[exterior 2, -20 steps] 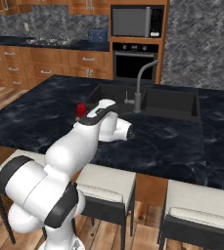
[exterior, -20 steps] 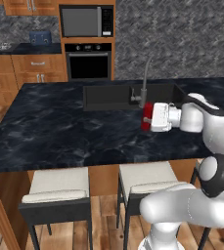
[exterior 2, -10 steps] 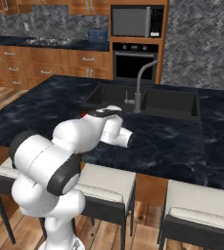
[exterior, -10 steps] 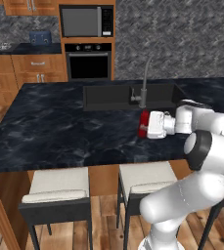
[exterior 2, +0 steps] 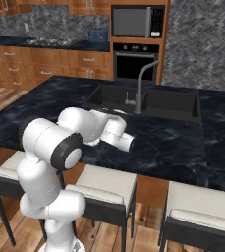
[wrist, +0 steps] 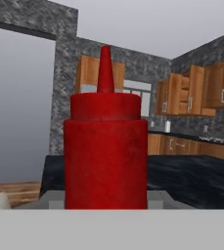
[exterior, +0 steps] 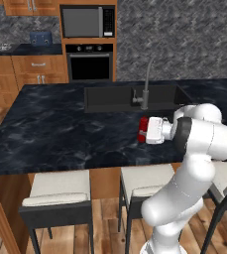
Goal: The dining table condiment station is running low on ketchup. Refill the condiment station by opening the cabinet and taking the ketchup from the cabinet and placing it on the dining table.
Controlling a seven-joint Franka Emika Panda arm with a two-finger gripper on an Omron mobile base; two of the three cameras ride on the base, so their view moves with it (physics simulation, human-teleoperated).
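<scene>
The ketchup [exterior: 141, 130], a small red squeeze bottle with a pointed nozzle, stands upright between the fingers of my gripper [exterior: 144, 131]. The gripper is shut on it. It hangs low over the black marble dining table [exterior: 60, 134], just in front of the sink; I cannot tell whether its base touches the top. In the hand view the ketchup [wrist: 106, 151] rises close up in the middle. Far behind it, a brown wall cabinet [wrist: 186, 92] seems to have a door standing open. In the right base view my folded arm hides the hand.
An inset sink [exterior: 112, 98] with a slim faucet [exterior: 145, 83] lies just beyond the bottle. Stools [exterior: 58, 196] stand along the table's near edge. An oven and microwave [exterior: 87, 22] and a counter with base cabinets [exterior 2: 45, 61] line the back wall.
The gripper has come down and a little toward the table's near edge with the ketchup in it. The arm's elbow has swung up.
</scene>
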